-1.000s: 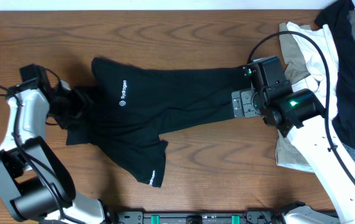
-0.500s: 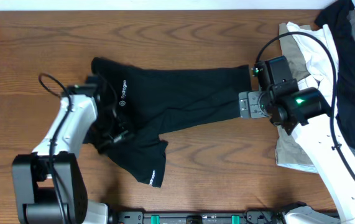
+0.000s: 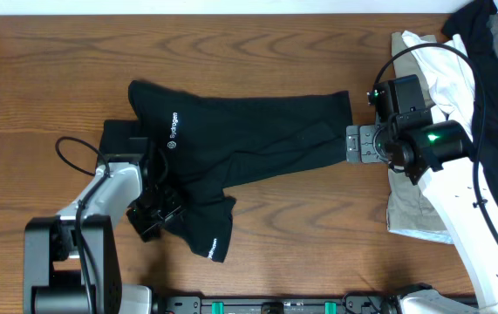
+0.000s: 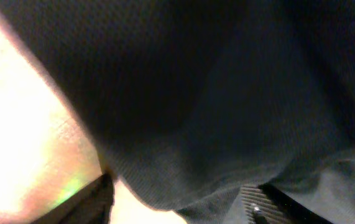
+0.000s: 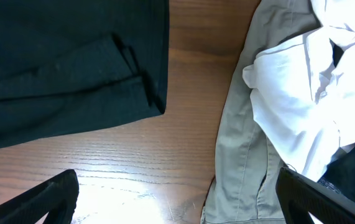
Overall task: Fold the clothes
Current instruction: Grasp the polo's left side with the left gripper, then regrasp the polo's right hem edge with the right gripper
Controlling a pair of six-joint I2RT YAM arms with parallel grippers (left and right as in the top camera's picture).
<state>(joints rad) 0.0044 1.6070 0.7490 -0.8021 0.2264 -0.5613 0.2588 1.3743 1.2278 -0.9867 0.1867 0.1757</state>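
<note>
Overhead, what lies on the brown wooden table [image 3: 275, 52]?
— Black polo shirt [image 3: 257, 144] spread mid-frame, pale garments [image 3: 423, 61] heaped upper right. Right gripper [image 3: 351, 144] gapes wide, empty, at the shirt's right edge. Left gripper [image 3: 154, 209] sits lower left on the cloth, grip unclear.

a robotics lab bench, not a home: a white left arm [image 3: 100, 196] and right arm [image 3: 458, 201] stand at a bare wood-grain worktop [image 3: 275, 52]. loose cables [image 3: 70, 144] trail, a green status light [image 3: 434, 135] glows, a black equipment rail [image 3: 275, 305] lines the near edge. a black polo shirt [image 3: 257, 139] lies spread beside a heap of garments [image 3: 458, 78].
</note>
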